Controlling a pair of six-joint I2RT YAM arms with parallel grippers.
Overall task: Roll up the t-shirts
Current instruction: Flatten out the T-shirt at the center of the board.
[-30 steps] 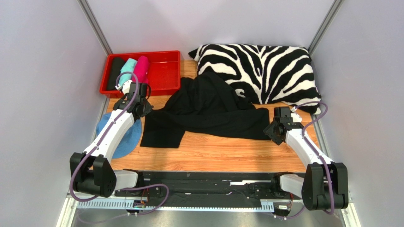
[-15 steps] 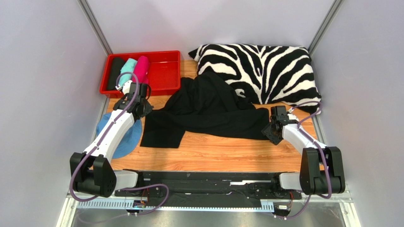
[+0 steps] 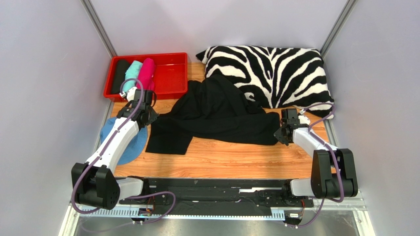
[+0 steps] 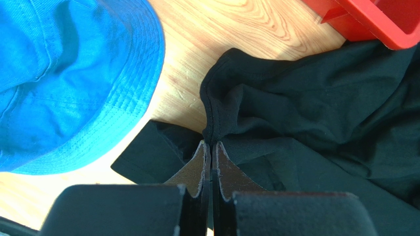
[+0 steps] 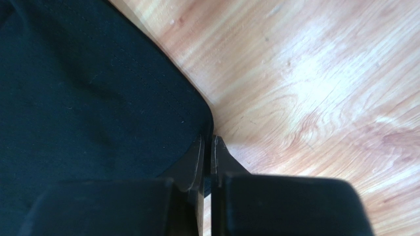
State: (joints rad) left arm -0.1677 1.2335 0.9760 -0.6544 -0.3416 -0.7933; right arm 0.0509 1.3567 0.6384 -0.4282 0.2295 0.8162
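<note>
**Workpiece.** The large black cotton t-shirt lies crumpled and unrolled at the centre of the overhead view, on the light wooden surface. Its upper edge rests against the zebra-striped pillow at the upper right. A rolled black t-shirt, a rolled teal t-shirt and a rolled pink t-shirt are stowed side by side in the red plastic tray at the upper left of the frame.

**Jaws.** The jaws of the left gripper are pressed together on a raised fold of the large shirt at its left side. The jaws of the right gripper are closed to a narrow slit at the shirt's right-hand corner. The cloth edge appears to be pinched between them.

**Step in hand.** The step is judged to be the spreading of the last shirt, with both ends gripped before any roll is begun.

**Next move.** The two held points should be drawn apart and towards the lower edge of the frame, so that the cloth is pulled off the pillow and laid flat. Even tension is required. The blue fabric bucket hat, just beside the shirt at the left, should be kept out from under the cloth.
</note>
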